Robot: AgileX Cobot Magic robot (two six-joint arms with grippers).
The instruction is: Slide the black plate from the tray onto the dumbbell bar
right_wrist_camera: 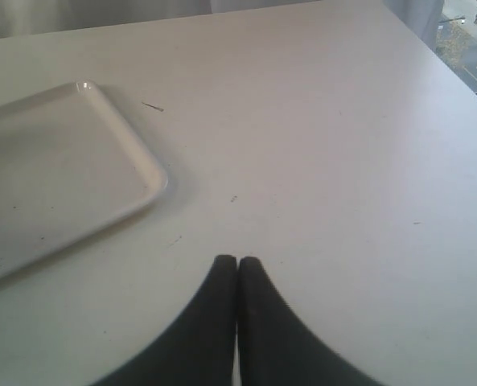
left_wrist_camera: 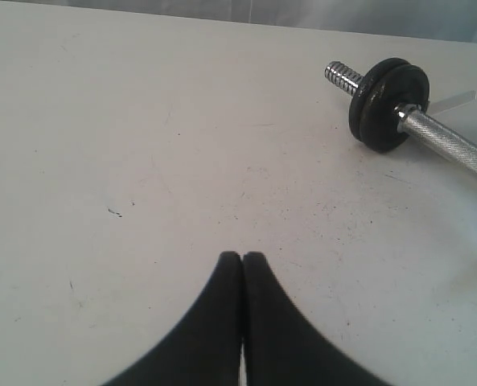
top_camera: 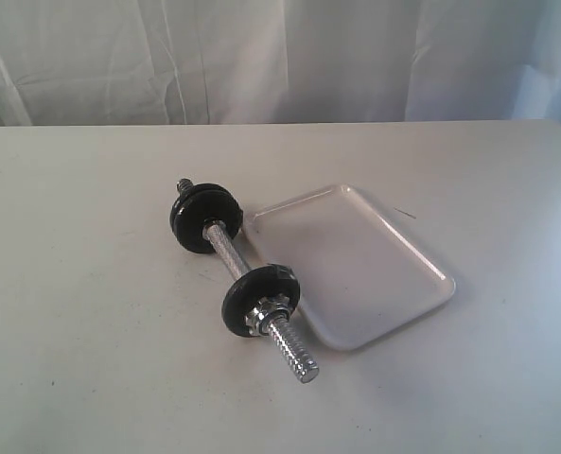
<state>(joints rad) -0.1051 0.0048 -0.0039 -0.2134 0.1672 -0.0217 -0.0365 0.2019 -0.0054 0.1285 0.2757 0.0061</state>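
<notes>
The dumbbell bar (top_camera: 231, 253) lies on the table just left of the white tray (top_camera: 356, 270). Two black plates (top_camera: 201, 218) sit stacked on its far end. A single black plate (top_camera: 261, 298) sits on its near end behind a chrome nut (top_camera: 264, 317). The tray holds nothing. In the left wrist view the far plates (left_wrist_camera: 389, 104) and the bar (left_wrist_camera: 451, 146) show off to one side, away from my left gripper (left_wrist_camera: 243, 257), which is shut and empty. My right gripper (right_wrist_camera: 237, 261) is shut and empty beside a corner of the tray (right_wrist_camera: 61, 169). Neither gripper shows in the exterior view.
A white curtain (top_camera: 280, 57) hangs behind the table's far edge. The table's right edge (right_wrist_camera: 455, 80) runs near the right gripper's side. A thin dark sliver (right_wrist_camera: 153, 107) lies on the table beside the tray.
</notes>
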